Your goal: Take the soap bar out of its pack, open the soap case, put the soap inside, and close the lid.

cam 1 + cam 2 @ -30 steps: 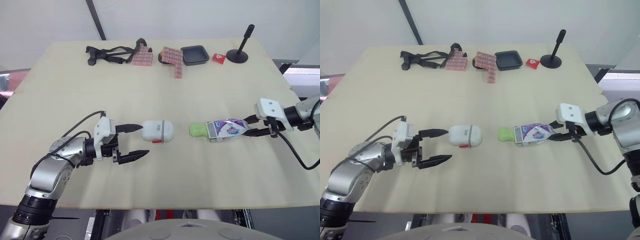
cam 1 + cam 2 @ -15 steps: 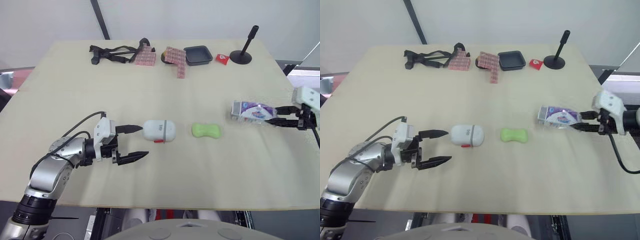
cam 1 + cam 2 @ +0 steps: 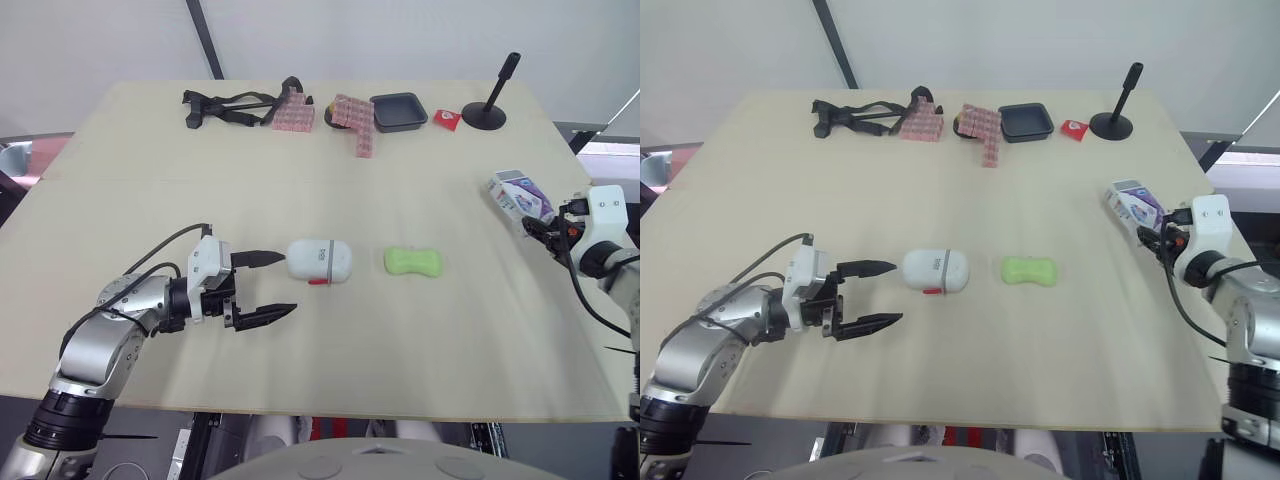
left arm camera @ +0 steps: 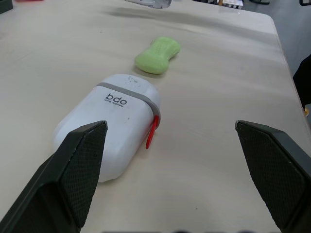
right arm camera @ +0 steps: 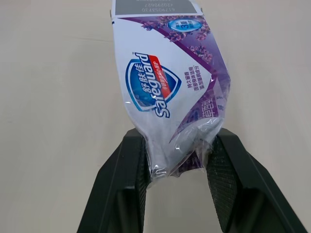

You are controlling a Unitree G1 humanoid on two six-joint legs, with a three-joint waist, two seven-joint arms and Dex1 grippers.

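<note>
The soap bar [image 3: 413, 261] (green, already out of its pack) lies bare on the table [image 3: 300, 180]. It sits just beyond the soap case [image 3: 319, 260] as seen from the left hand [image 3: 288, 282], and well apart from the right hand [image 5: 177, 145]. The left hand is spread wide and empty, one fingertip close beside the closed white soap case. The right hand is clenched on the crimped end of the purple pack [image 5: 167, 82], which sticks out ahead of its fingers.
</note>
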